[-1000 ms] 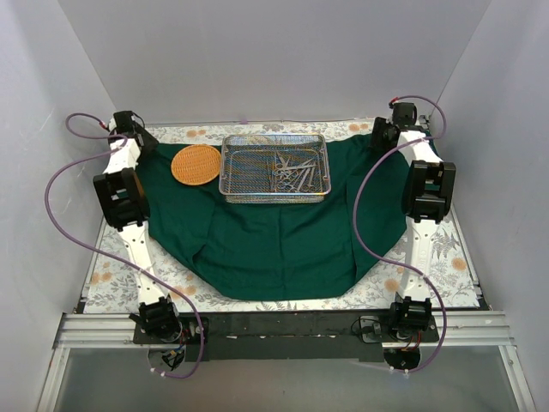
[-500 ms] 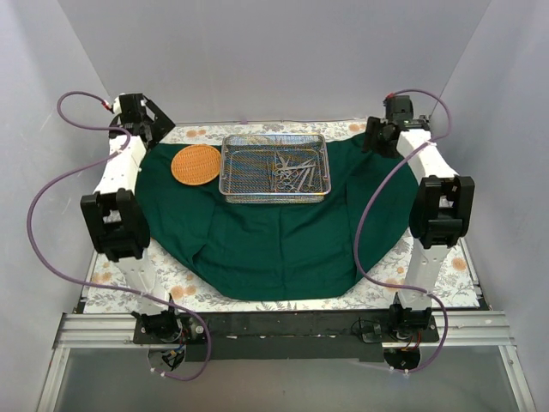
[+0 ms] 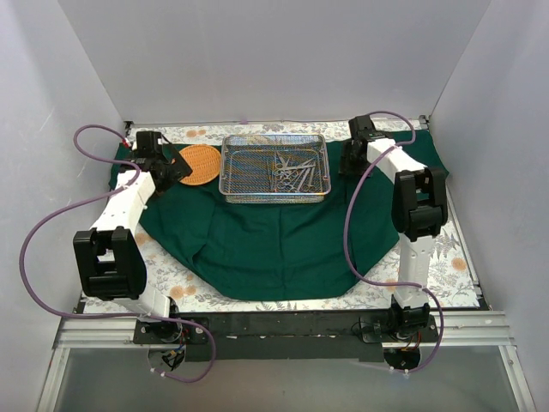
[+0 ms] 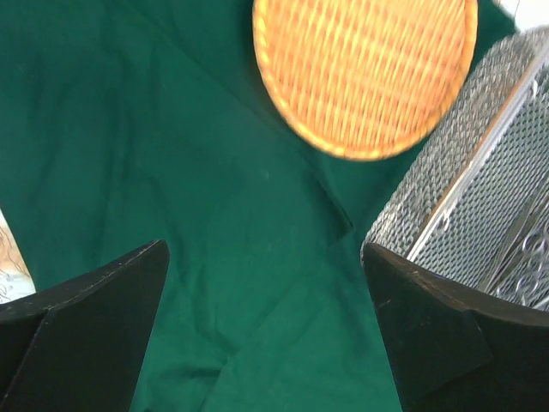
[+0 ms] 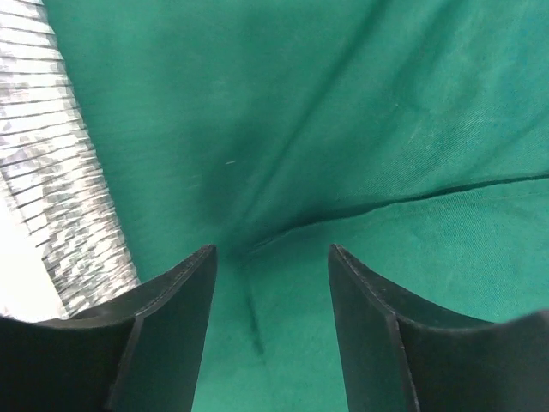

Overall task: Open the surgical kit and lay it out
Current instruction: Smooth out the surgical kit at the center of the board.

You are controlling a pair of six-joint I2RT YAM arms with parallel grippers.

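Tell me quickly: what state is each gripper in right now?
Left gripper: open, holding nothing, fingers apart over the green cloth.
Right gripper: open, holding nothing, over the same cloth.

on the desk, a cloth wrap; on it by the far edge, a tray holding instruments; just left, a basket.

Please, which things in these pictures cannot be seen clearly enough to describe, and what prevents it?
Steel instruments: top view, too small and overlapping to count or name; left wrist view, blurred and cut off at the right edge.
Wire-mesh tray: right wrist view, blurred, washed out, cut off by the left edge.
Woven basket: left wrist view, top cut off by the frame edge.
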